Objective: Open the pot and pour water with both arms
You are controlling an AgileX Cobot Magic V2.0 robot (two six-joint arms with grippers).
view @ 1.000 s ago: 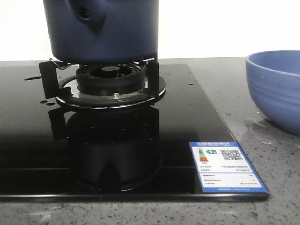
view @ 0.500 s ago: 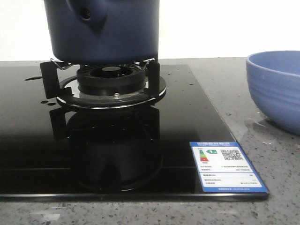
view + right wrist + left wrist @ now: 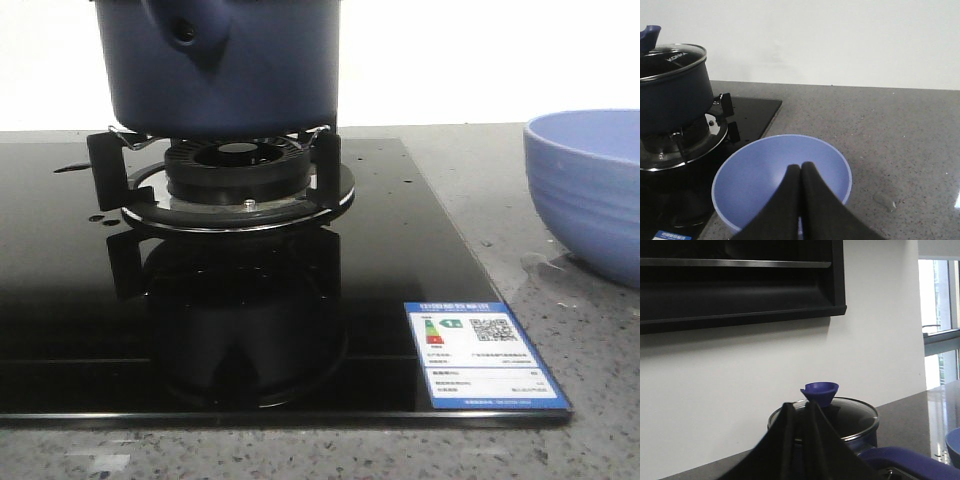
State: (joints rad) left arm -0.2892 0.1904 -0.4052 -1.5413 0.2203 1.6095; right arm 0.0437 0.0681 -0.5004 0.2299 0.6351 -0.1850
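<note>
The dark navy pot stands on the gas burner, its knob with the round hole facing me. A glass lid with a blue cone knob covers it. My left gripper is short of the pot, below the lid knob, its fingers a narrow gap apart and empty. My right gripper is shut and empty, over the blue ribbed bowl. The pot also shows in the right wrist view. Water shows as a wet patch beside the bowl and droplets on the hob. Neither gripper is in the front view.
The black glass hob carries the burner and a blue-and-white energy label. The bowl stands on the grey speckled counter to the hob's right. A white wall runs behind; a dark hood hangs above the pot.
The pot and its burner stand appear a few pixels further right in the front view. Nothing else has visibly changed.
</note>
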